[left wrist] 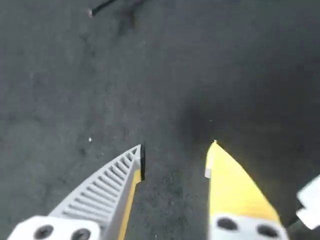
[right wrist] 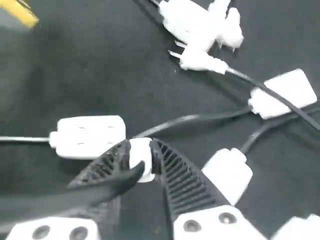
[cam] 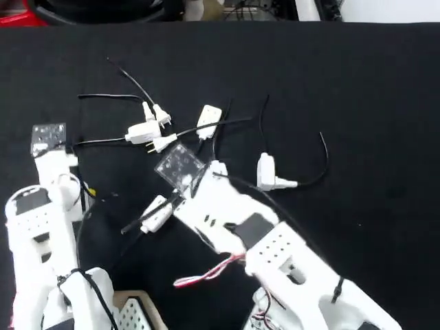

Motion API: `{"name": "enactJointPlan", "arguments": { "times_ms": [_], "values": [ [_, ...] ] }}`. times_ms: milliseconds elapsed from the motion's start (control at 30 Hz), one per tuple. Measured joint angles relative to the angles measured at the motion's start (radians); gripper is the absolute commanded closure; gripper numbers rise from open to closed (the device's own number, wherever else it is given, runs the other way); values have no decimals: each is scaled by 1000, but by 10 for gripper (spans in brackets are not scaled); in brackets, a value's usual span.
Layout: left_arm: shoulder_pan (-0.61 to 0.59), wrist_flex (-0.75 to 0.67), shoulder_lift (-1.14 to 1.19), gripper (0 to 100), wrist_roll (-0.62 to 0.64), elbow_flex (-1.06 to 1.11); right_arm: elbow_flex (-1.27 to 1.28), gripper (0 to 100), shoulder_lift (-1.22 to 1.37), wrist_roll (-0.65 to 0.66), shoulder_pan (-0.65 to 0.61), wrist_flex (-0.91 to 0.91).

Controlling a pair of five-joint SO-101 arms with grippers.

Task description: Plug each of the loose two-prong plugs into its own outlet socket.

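Around the middle of the worktop (cam: 357, 103), right hand (right wrist: 140, 150) is clamped on a white plug (right wrist: 140, 159) near an outlet socket (right wrist: 90, 136), probably to seat it; left hand (left wrist: 176, 147) hangs open near the left edge, out of the way

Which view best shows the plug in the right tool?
Right wrist view: the plug sits close-up, clamped in the right tool, beside an outlet. The high view shows it small at the arm tip. The left wrist view faces elsewhere.
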Motion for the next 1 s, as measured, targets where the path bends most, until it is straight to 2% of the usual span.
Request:
{"name": "enactJointPlan", "arguments": {
  "times_ms": [267,467,1000],
  "values": [
    [-21,-112,0,802,0,103,34,987,170,-2,-110,-233],
    [-26,-120,0,801,0,109,-37,987,298,-3,-112,-222],
    [-26,-121,0,801,0,109,-72,987,315,-5,-81,-141]
  ]
}}
